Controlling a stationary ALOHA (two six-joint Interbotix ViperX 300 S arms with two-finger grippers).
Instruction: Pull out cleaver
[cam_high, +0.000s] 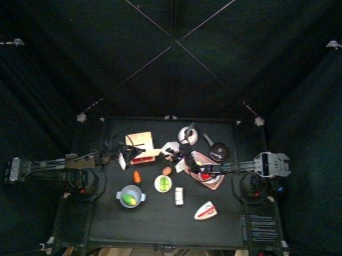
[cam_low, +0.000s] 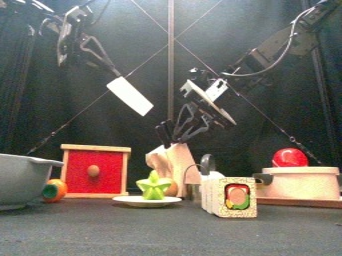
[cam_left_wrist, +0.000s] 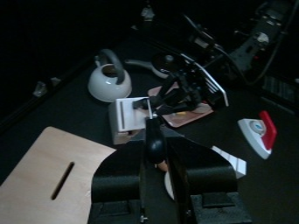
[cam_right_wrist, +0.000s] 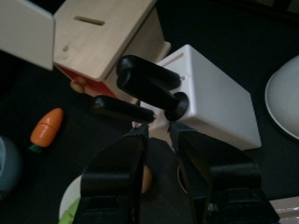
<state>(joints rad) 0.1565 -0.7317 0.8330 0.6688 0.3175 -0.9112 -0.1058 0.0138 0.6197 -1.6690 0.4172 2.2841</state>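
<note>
Front view: my left gripper (cam_low: 96, 55) is closed on the black handle of the cleaver (cam_low: 130, 97). The cleaver hangs high in the air with its pale blade slanting down, well clear of the wooden knife block (cam_low: 171, 162). My right gripper (cam_low: 187, 122) reaches down onto the top of that block, and I cannot tell whether it is clamped there. A red box (cam_low: 96, 170), a grey bowl (cam_low: 24, 178) and a white cube (cam_low: 230, 195) stand near the block.

Left wrist view: the handle runs up between my fingers and the flat blade (cam_left_wrist: 132, 112) sticks out beyond them. I judge it a toy, so light, stiff and not fragile. The smooth round handle could twist in my grip, so it is the place to hold, squarely and close to the blade. A white kettle (cam_left_wrist: 108, 80) and the wooden top of the red box are below.

Right wrist view: other black handles (cam_right_wrist: 149, 74) stand in the block, with a carrot (cam_right_wrist: 47, 127) beside it.

Top view: the black table (cam_high: 107, 215) is crowded in the middle. Its surface looks matte and flat, and black curtains (cam_high: 54, 70) close it in on all sides
</note>
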